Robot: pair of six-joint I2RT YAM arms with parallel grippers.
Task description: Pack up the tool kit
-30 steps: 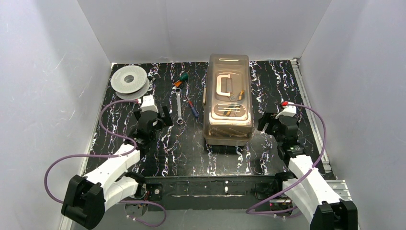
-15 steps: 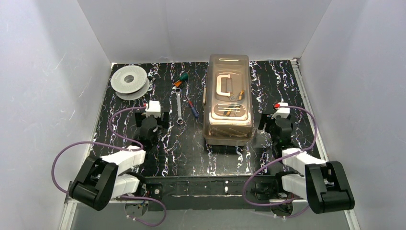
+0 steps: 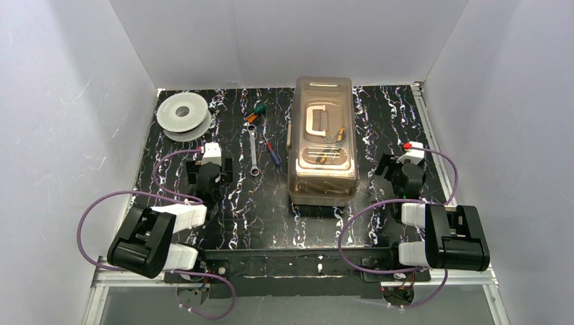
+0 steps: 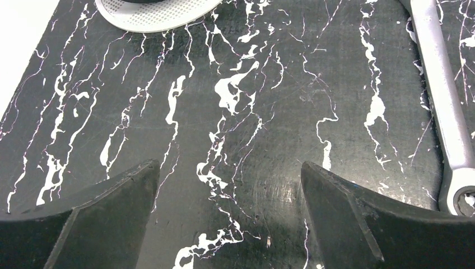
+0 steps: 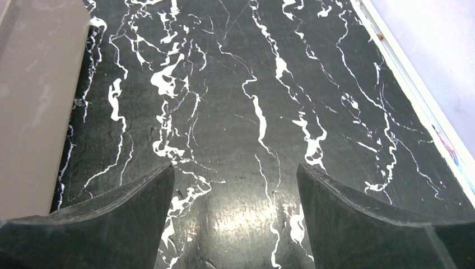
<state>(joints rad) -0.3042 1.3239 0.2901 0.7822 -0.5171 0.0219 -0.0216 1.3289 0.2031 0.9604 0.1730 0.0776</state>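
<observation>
Top view: we are listing the tool kit (image 3: 323, 139) sitting lid-side up at mid-worktop (image 3: 223, 223), its long axis running near-to-far. The wrench (image 3: 252, 152) is lying parallel, between the box and the left gripper (image 3: 210, 169), which we judge the nearer.

Left wrist: gripper fingers (image 4: 101, 216) are standing apart, empty, and the wrench (image 4: 448, 112) is lying ahead to their right.

Right wrist: the right gripper (image 5: 235, 224) is gaping, empty, with the tool kit wall (image 5: 39, 112) lying to its left.

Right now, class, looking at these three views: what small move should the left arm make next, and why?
Probably slide the left gripper rightward over the wrench. Its jaws stand open above the table, and the wrench lies loose just to its right, outside the toolbox.
</observation>
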